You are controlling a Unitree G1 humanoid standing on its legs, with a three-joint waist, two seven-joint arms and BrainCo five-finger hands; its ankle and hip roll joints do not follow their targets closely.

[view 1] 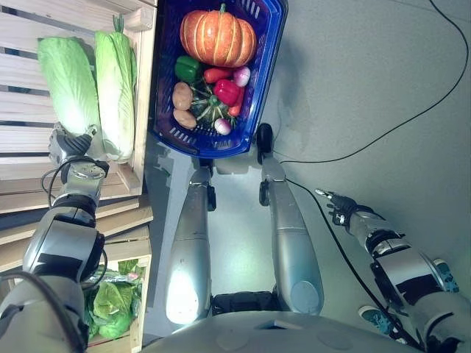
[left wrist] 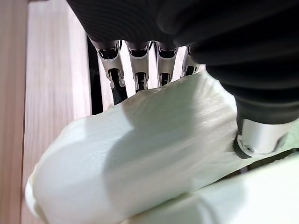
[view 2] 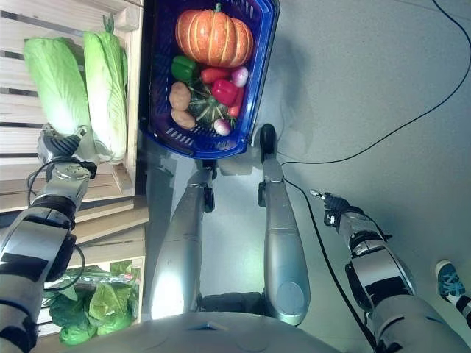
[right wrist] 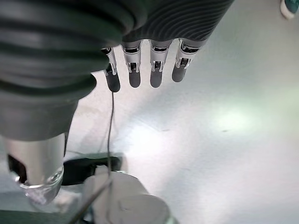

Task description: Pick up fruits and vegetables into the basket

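Two long cabbages lie side by side on a wooden slatted shelf [view 1: 22, 81]: the left cabbage [view 1: 68, 84] and, just beside it, the right cabbage [view 1: 115, 92], which lies against the shelf's side board. The left hand [view 1: 72, 143] is at the pale stalk end of the left cabbage; in its wrist view the fingers [left wrist: 140, 74] reach round the far side of the white stalk [left wrist: 140, 154] and the thumb [left wrist: 261, 135] presses on the near side, so the hand is clamped on that cabbage. A blue basket [view 1: 265, 66] stands next to the shelf, on the grey floor [view 1: 383, 88]. It holds an orange pumpkin [view 1: 218, 37], a green pepper [view 1: 188, 68], a red pepper [view 1: 227, 91], a tomato [view 1: 214, 74], two potatoes [view 1: 182, 95], a dark green squash [view 1: 210, 109] and two pink-and-white radishes [view 1: 241, 76]. Leafy greens [view 1: 110, 301] sit in a lower crate. The right hand [view 1: 338, 206] hangs over the floor, well apart from the basket, with its fingers [right wrist: 156, 77] straight and spread, holding nothing
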